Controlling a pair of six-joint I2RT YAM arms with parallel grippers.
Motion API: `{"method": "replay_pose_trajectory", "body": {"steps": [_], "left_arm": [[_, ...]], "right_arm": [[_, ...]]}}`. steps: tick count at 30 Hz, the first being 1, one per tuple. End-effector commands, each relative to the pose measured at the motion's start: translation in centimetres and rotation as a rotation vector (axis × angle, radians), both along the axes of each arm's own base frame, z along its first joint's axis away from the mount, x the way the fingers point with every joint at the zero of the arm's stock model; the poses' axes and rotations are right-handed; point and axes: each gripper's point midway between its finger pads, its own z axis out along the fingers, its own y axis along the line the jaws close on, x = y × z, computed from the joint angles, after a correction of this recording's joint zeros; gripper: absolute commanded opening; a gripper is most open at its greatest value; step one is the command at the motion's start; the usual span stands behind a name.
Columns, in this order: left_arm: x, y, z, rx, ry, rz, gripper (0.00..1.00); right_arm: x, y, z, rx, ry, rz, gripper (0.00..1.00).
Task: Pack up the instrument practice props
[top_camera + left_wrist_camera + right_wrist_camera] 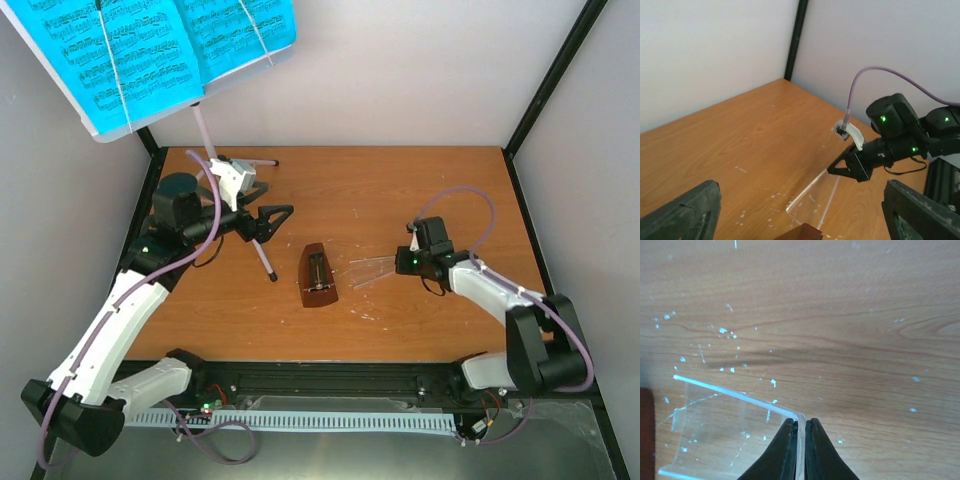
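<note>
Overhead | cyan sheet-music pages: notation unreadable | right end effector pinches cover

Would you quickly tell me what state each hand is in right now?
Left hand: open, holding nothing.
Right hand: closed on the clear plastic cover.

Left arm and right arm in white shells with black joints, lilac cable looping along each, green lights behind black tapered jaws
</note>
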Motion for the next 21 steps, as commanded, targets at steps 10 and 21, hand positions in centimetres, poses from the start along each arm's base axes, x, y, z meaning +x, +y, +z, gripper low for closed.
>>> {"method": "replay_pose_trajectory", "body": {"steps": [10, 21], "left_arm": [[-4.0, -7.6, -1.5, 0.018, -0.056, -0.342, 0.79], [-6.0, -12.3, -8.1, 0.201, -0.001, -0.420, 0.70]], "right_arm": [[-2.3, -1.5, 9.5, 0.101, -0.174, -0.068, 0.03], [-4.5, 0.4, 16.1, 0.246, -0.252, 0.021, 0.03]]}}
